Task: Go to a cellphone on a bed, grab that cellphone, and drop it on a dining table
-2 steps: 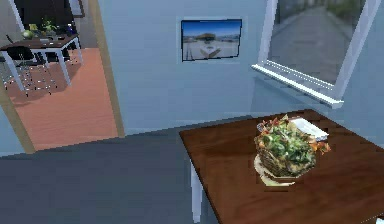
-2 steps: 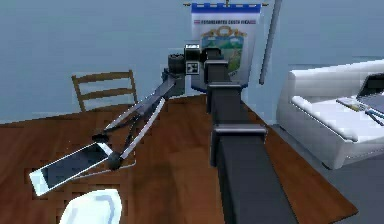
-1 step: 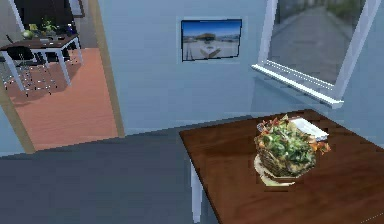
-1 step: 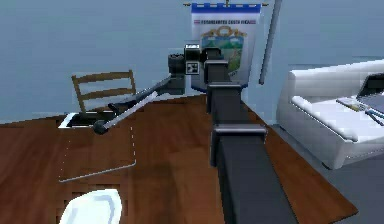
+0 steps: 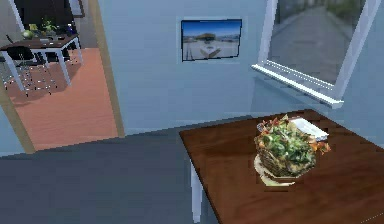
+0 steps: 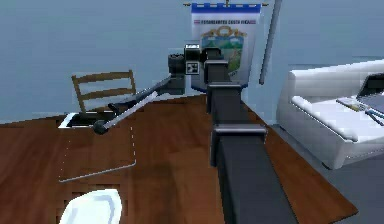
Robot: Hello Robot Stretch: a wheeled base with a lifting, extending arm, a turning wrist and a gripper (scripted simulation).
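the thin dark gripper [image 6: 103, 125] reaches over the smooth brown wooden table [image 6: 170, 175], near a slatted wooden chair [image 6: 102, 88]. we cannot tell if it holds anything, or which small blob is the cellphone.

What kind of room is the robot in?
Probably a dining area in a house: there is a brown wooden table with a leafy centrepiece on it, and a wooden chair at the table's edge.

Nothing legible from here; the wall poster [image 6: 226, 40] carries a line of print too small to read.
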